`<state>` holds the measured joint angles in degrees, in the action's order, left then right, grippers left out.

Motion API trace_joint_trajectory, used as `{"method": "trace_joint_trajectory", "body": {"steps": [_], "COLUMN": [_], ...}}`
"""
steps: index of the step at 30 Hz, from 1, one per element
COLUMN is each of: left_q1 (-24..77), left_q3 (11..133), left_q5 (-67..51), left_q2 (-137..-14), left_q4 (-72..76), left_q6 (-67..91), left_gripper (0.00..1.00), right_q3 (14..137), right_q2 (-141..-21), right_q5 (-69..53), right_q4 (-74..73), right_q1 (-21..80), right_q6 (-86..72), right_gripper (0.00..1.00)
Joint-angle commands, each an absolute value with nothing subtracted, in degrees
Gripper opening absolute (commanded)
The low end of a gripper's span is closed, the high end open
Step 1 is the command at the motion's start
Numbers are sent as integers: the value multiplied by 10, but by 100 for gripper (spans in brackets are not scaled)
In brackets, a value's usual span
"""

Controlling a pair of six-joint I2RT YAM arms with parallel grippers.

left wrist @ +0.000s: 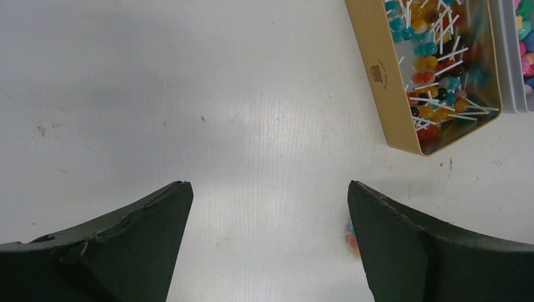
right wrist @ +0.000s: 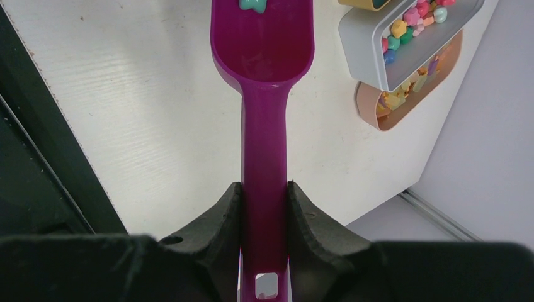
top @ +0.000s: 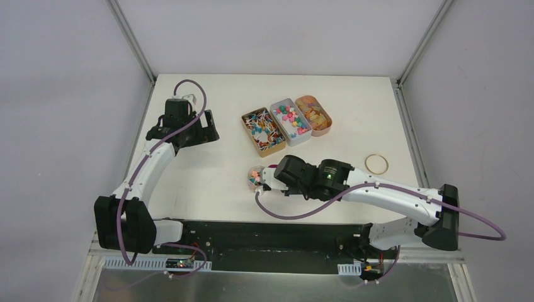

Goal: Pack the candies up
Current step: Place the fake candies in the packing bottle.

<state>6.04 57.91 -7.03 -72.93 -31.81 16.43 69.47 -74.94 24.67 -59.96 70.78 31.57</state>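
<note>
**Packing under way: scoop almost empty over the dish**

The right end effector [right wrist: 264,195] is clamped on the handle of the magenta scoop [right wrist: 262,44], whose bowl hangs at the small round dish [top: 248,181] near the middle of the table [top: 189,189]. In the wrist view only 1 teal candy [right wrist: 254,5] shows in the bowl, at the picture's top edge. A small heap of candies [top: 254,173] lies in the dish, so at least part of a load looks delivered.

The 3 supply tins, gold tin [top: 247,131], grey tin [top: 301,141] and pink tin [top: 320,131], stand side by side and hold plenty, so a good deal probably remains to pack. How full the dish must get cannot be told.

The left end effector [left wrist: 271,189] hovers with its fingers spread wide and nothing between them, over bare table just left of the gold tin.

Room: bare table lies left of and in front of the tins. The dish is set back from the black rail [top: 220,229] at the front edge, which leaves some margin there. A ring [top: 368,165] lies well apart to the right.
</note>
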Motion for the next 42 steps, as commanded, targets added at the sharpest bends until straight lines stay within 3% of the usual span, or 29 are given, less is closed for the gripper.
{"method": "trace_joint_trajectory", "body": {"steps": [1,29,42], "left_q1": [64,63,63], "left_q3": [579,580,546], "left_q5": [-44,-117,-295], "left_q2": [-702,-705,-637], "left_q4": [-312,-302,-208], "left_q6": [159,144,148], "left_gripper": [99,88,82], "right_q3": [727,767,822], "right_q2": [-753,-788,-801], "right_q5": [277,326,322], "right_q4": [-610,-650,-634], "right_q1": [717,749,747], "right_q6": [309,300,283], "right_gripper": [0,0,0]}}
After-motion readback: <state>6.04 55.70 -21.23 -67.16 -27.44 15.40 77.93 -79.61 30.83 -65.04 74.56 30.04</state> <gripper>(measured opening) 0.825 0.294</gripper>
